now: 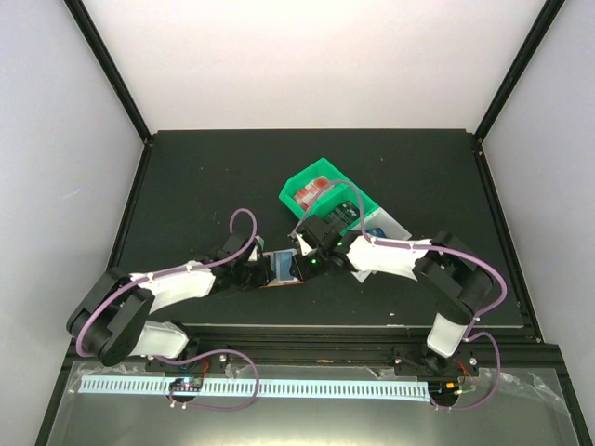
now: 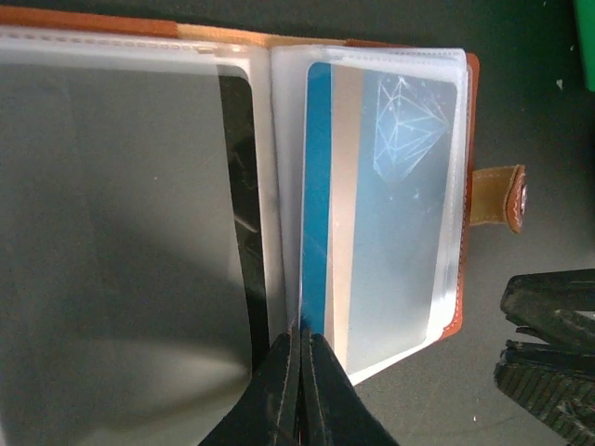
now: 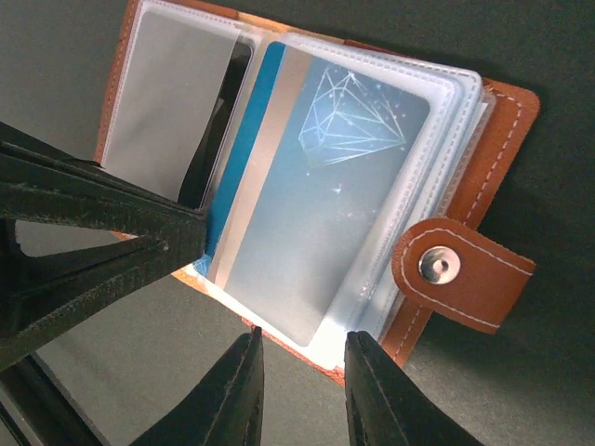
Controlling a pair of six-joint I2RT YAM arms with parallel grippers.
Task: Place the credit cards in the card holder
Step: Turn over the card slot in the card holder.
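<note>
The brown leather card holder (image 1: 284, 282) lies open on the dark table between both arms, its snap strap (image 3: 460, 274) out to one side. A blue credit card (image 2: 400, 214) (image 3: 325, 195) with a light diamond print sits in a clear sleeve, a bare blue strip (image 2: 318, 186) left toward the spine. My left gripper (image 2: 302, 336) (image 1: 264, 264) is shut, its tips on the near corner of that strip. A dark card (image 2: 240, 186) shows behind the other sleeve. My right gripper (image 3: 299, 346) (image 1: 307, 255) stands open at the holder's near edge, with nothing clamped.
A green bin (image 1: 327, 175) behind the holder holds red cards (image 1: 311, 191). Another blue card (image 1: 376, 230) lies to the right of the bin. The right fingers (image 2: 548, 353) stand close beside the holder's strap side. Black frame posts mark the table's back corners.
</note>
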